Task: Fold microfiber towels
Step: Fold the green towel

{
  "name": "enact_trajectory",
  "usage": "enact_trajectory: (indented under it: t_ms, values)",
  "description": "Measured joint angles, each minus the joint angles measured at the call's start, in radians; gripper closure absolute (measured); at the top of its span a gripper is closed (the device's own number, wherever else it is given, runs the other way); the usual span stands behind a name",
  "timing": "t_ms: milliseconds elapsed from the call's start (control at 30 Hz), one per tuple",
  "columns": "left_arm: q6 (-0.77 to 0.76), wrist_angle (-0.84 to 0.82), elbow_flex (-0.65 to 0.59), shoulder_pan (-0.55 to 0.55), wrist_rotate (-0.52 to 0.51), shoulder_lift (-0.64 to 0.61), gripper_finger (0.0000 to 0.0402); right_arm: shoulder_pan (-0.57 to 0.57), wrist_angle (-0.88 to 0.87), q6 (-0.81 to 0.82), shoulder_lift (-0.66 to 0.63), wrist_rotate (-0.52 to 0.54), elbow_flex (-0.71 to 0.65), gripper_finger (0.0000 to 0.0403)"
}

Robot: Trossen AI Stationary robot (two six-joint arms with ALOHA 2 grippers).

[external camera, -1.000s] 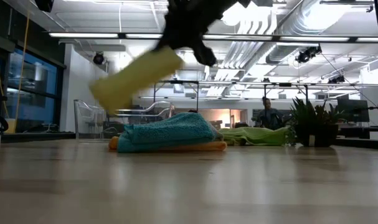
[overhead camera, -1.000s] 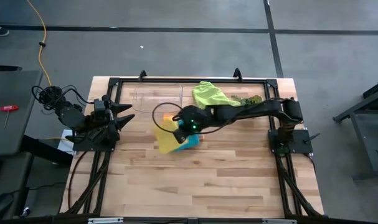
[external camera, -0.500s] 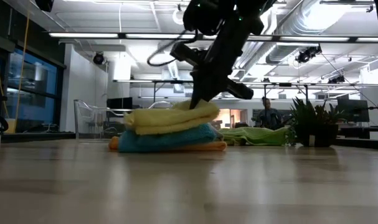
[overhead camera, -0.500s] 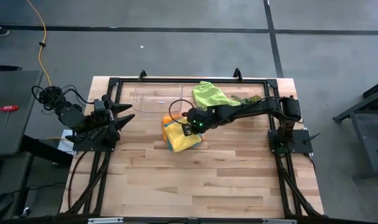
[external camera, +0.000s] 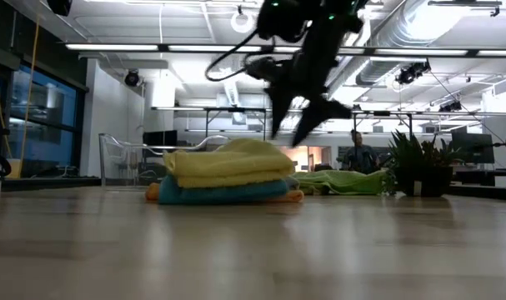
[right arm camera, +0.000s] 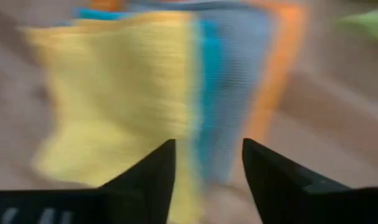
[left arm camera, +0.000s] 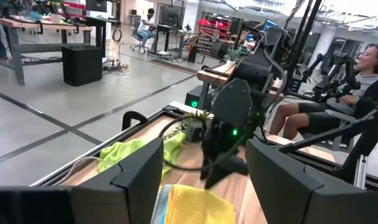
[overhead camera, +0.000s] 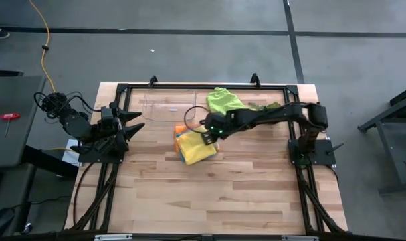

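Note:
A folded yellow towel (overhead camera: 194,146) (external camera: 227,162) lies on top of a stack, over a teal towel (external camera: 223,192) and an orange one (external camera: 293,197). In the right wrist view a greyish layer (right arm camera: 238,81) shows between the teal (right arm camera: 207,87) and the orange (right arm camera: 277,68). My right gripper (external camera: 291,135) (overhead camera: 208,134) hangs open just above the stack's far right part, touching nothing. A lime green towel (overhead camera: 224,102) lies crumpled near the far edge. My left gripper (left arm camera: 204,186) waits open and level at the table's left (overhead camera: 126,128).
A clear plastic tray (overhead camera: 168,106) stands at the far edge, left of the lime green towel. A small potted leafy plant stands to that towel's right. Bare wood (overhead camera: 209,194) stretches along the near half of the table. A person (left arm camera: 363,93) sits beyond the table.
My right gripper has brought the folded yellow towel down from the air onto the teal towel, tipping steeply downward. It has then opened, let go and risen a little toward the far right. The yellow towel now rests flat on the stack.

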Motion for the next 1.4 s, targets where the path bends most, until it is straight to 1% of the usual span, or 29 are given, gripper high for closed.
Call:
enact_trajectory:
  t_ms: [67, 167, 333, 433, 500, 600, 667, 833, 900, 1000, 1167, 1233, 1300, 1333, 1400]
  values:
    - [0.000, 0.000, 0.000, 0.000, 0.000, 0.000, 0.0186, -0.003, -0.109, -0.006, -0.040, 0.077, 0.000, 0.0208]
    - [0.000, 0.000, 0.000, 0.000, 0.000, 0.000, 0.0186, -0.004, -0.236, -0.003, -0.114, 0.183, 0.000, 0.0198]
    - [0.000, -0.001, 0.000, 0.000, 0.000, 0.000, 0.0186, -0.024, -0.349, 0.018, -0.192, 0.214, -0.001, 0.0197]
    - [0.000, -0.002, 0.000, 0.000, 0.000, 0.000, 0.0186, -0.071, -0.354, 0.039, -0.198, 0.239, -0.002, 0.0196]
    - [-0.003, -0.003, 0.000, 0.000, 0.000, 0.000, 0.0186, -0.124, -0.332, -0.015, -0.188, 0.226, -0.002, 0.0196]
    - [-0.008, -0.002, 0.000, 0.000, 0.000, 0.000, 0.0186, -0.234, -0.268, -0.106, -0.159, 0.156, -0.001, 0.0196]
    - [-0.008, -0.002, 0.000, 0.000, 0.000, 0.000, 0.0186, -0.310, -0.267, -0.142, -0.127, 0.125, 0.022, 0.0196]
    - [-0.008, -0.003, 0.000, 0.000, 0.000, 0.000, 0.0186, -0.454, -0.249, -0.227, -0.009, 0.118, 0.094, 0.0197]
    - [-0.009, -0.003, 0.000, 0.000, -0.001, 0.000, 0.0186, -0.489, -0.214, -0.236, 0.034, 0.112, 0.104, 0.0197]
    - [-0.012, -0.003, 0.000, 0.000, -0.001, 0.000, 0.0186, -0.520, -0.173, -0.235, 0.085, 0.059, 0.105, 0.0197]
    - [-0.037, -0.003, 0.000, 0.000, -0.020, 0.000, 0.0186, -0.508, -0.160, -0.236, 0.147, 0.050, 0.092, 0.0198]
    - [-0.038, -0.003, 0.000, 0.000, -0.028, 0.000, 0.0186, -0.494, -0.161, -0.242, 0.164, 0.050, 0.074, 0.0208]
    - [-0.037, -0.003, 0.000, 0.000, -0.028, 0.000, 0.0186, -0.477, -0.161, -0.253, 0.172, 0.049, 0.055, 0.0235]
    - [-0.037, -0.003, 0.000, 0.000, -0.029, 0.000, 0.0186, -0.468, -0.161, -0.259, 0.172, 0.047, 0.045, 0.0257]
    - [-0.038, -0.003, 0.000, 0.000, -0.028, 0.000, 0.0186, -0.448, -0.164, -0.278, 0.172, 0.030, 0.023, 0.0312]
